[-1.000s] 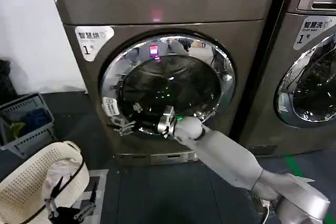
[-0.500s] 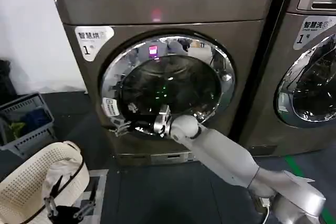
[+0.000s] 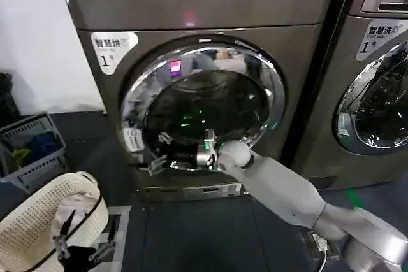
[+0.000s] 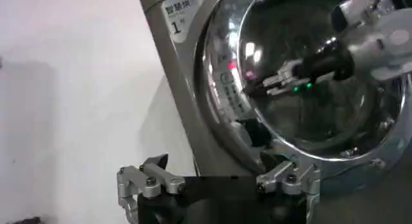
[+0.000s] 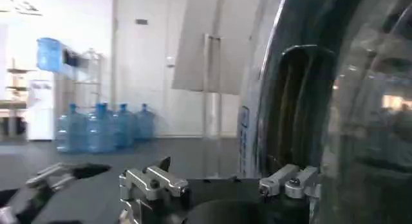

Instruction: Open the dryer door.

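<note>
Nearest, at the lower left of the head view, the left end effector (image 3: 83, 246) hangs idle over a white perforated basket (image 3: 38, 214), its fingers spread and holding nothing. Beyond it the right end effector (image 3: 156, 164) reaches to the lower left edge of the dryer door (image 3: 204, 103); whether its fingers grip anything cannot be told. The chrome-rimmed door stands slightly ajar on the bronze-grey dryer (image 3: 197, 4).
</note>
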`<control>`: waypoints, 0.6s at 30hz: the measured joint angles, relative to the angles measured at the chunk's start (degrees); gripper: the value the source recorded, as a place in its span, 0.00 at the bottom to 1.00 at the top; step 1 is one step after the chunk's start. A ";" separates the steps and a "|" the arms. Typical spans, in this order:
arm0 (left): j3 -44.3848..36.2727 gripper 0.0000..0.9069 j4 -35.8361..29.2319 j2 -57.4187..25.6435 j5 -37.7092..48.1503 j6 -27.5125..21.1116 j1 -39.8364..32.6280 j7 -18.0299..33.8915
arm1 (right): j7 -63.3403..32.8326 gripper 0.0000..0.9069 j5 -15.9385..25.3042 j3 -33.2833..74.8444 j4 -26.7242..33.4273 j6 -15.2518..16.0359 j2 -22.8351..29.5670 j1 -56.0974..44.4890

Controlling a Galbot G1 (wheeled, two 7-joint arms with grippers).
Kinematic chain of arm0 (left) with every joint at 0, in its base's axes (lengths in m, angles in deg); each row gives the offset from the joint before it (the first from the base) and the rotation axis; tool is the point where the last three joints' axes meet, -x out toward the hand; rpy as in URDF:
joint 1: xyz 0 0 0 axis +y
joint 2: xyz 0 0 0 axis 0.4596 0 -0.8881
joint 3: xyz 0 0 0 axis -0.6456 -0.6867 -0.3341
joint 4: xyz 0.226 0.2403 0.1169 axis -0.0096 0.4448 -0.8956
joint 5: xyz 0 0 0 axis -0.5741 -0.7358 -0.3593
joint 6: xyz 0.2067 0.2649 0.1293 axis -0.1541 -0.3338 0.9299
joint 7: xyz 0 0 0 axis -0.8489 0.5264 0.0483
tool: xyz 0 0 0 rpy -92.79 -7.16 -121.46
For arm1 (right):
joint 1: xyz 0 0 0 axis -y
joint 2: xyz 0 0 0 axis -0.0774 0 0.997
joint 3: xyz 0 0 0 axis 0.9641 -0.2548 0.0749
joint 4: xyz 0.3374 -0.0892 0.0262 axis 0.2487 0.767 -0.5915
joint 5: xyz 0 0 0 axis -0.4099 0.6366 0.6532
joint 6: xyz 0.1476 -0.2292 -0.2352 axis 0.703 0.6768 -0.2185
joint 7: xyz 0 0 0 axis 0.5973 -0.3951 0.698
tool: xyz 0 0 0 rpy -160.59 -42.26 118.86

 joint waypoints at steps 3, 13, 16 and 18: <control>0.61 1.00 0.13 -1.07 0.94 -1.91 -1.83 0.37 | 1.16 1.00 -0.37 -0.15 -1.41 -0.01 -1.01 -0.22; 0.98 1.00 1.20 -6.54 2.37 -6.63 -8.94 0.23 | 5.19 1.00 -1.38 -0.64 -5.87 -0.14 -4.81 -0.68; 0.67 1.00 1.66 -8.49 2.94 -7.25 -10.58 0.23 | 6.27 1.00 -1.92 -1.10 -7.21 -0.30 -6.29 -0.61; 0.25 1.00 1.91 -9.77 3.14 -7.57 -11.56 0.23 | 6.99 1.00 -2.57 -1.34 -7.99 -0.46 -7.37 -0.51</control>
